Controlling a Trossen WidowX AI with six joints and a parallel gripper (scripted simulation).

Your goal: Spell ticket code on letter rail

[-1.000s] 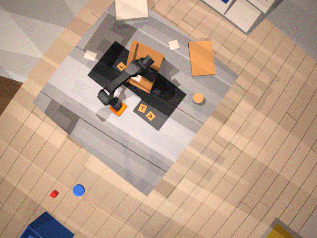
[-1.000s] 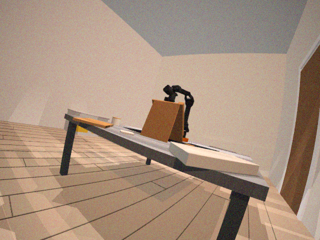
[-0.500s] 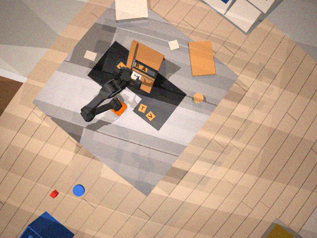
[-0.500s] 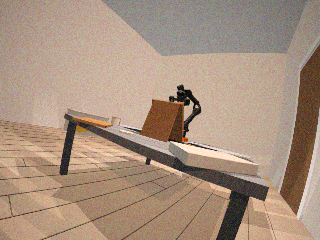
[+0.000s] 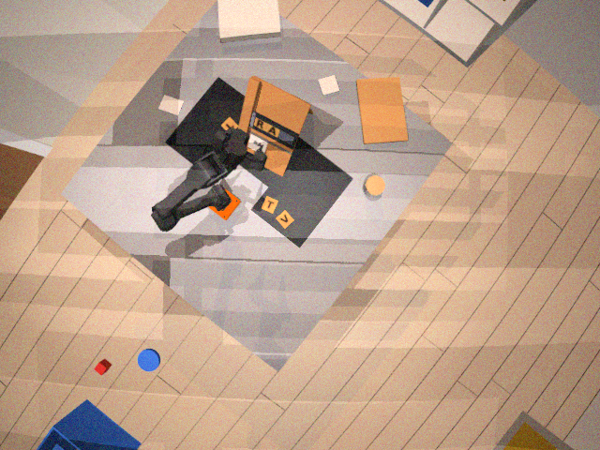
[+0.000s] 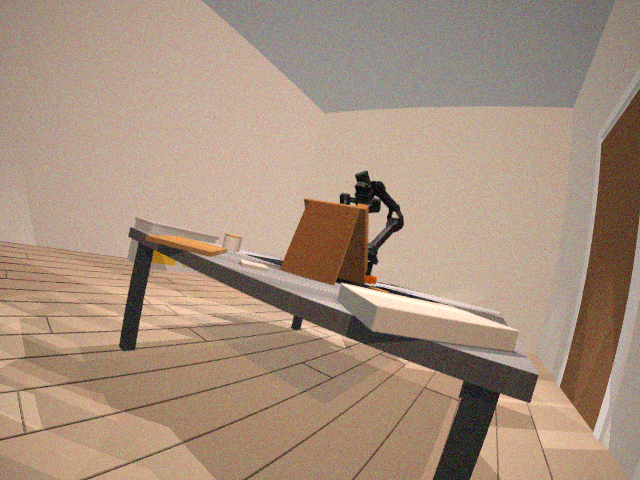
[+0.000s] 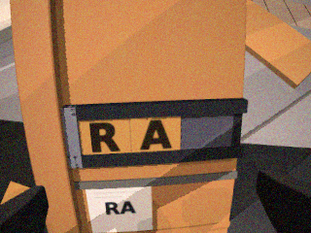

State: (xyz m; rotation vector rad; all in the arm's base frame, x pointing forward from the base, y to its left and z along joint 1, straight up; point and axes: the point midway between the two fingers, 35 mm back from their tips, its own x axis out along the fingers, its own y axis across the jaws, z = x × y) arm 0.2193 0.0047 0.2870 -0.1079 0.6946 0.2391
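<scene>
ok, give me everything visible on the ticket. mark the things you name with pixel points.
The ticket (image 5: 257, 142) (image 7: 120, 209) is a small, pale, squarish piece, paper or card by its look, with RA printed in bold black capitals. It sits upright or leaning on the orange board (image 5: 282, 99) (image 7: 151, 53), below the letter rail (image 5: 294, 140) (image 7: 160, 108), under its left part. Its lower edge is partly out of the wrist view.

rail (image 5: 276, 129) (image 7: 160, 108): reads "ra" | ticket (image 5: 257, 143) (image 7: 120, 209): "ra", below | t, v tiles (image 5: 269, 204) (image 5: 284, 219): flat
</scene>
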